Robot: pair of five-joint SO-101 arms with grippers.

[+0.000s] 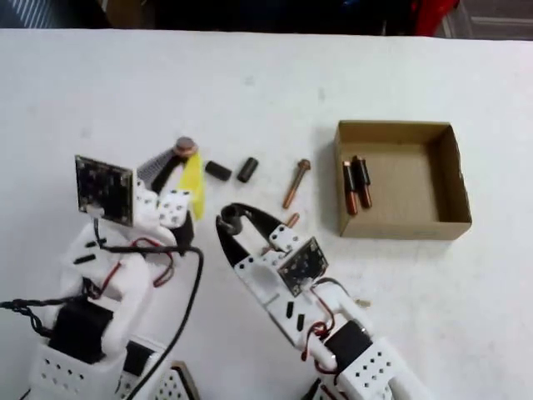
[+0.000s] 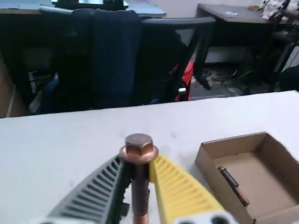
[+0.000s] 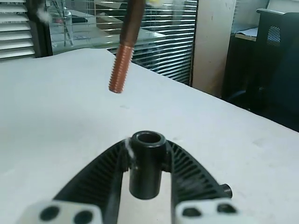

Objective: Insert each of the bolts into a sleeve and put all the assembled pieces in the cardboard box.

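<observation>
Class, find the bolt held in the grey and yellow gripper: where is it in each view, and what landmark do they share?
High view: bolt left of centre, in the left gripper.
Left wrist view: bolt clamped between grey and yellow fingers.
Right wrist view: its threaded end hangs apart from the sleeve.
Shared landmark: the white table.

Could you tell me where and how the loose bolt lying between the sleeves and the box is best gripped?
Grip the bolt at mid-shank, coming down from above and closing across its length. It lies flat on the table, head away from the arms, and seems to have free space on both sides.
</observation>
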